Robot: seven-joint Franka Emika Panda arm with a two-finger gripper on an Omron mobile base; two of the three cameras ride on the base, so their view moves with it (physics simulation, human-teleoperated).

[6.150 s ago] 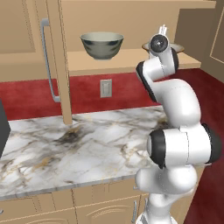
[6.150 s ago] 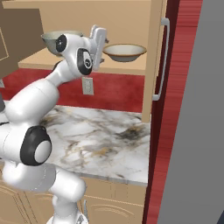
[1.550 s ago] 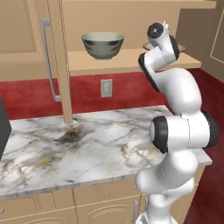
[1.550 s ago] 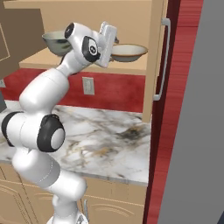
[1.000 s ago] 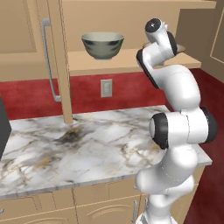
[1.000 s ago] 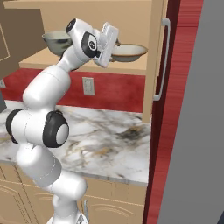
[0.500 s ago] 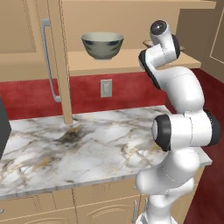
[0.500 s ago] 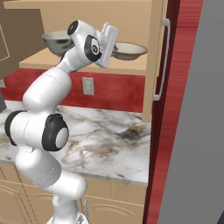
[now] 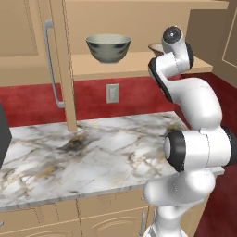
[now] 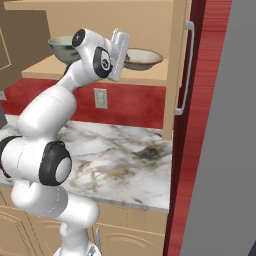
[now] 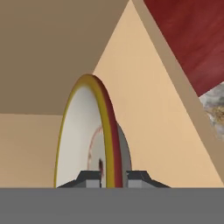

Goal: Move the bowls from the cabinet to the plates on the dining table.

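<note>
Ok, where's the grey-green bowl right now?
The grey-green bowl stands on the cabinet shelf, left of the arm in the left base view, beside the open door's silver handle.

**No readable text**

No words, labels, brand marks, numbers or signs can be read in any of the three views. The grey-green bowl (image 9: 108,47) in the upper middle of the left base view carries dark markings, but they are pattern, not lettering. The wall outlet (image 9: 112,93) below it is plain.
</note>
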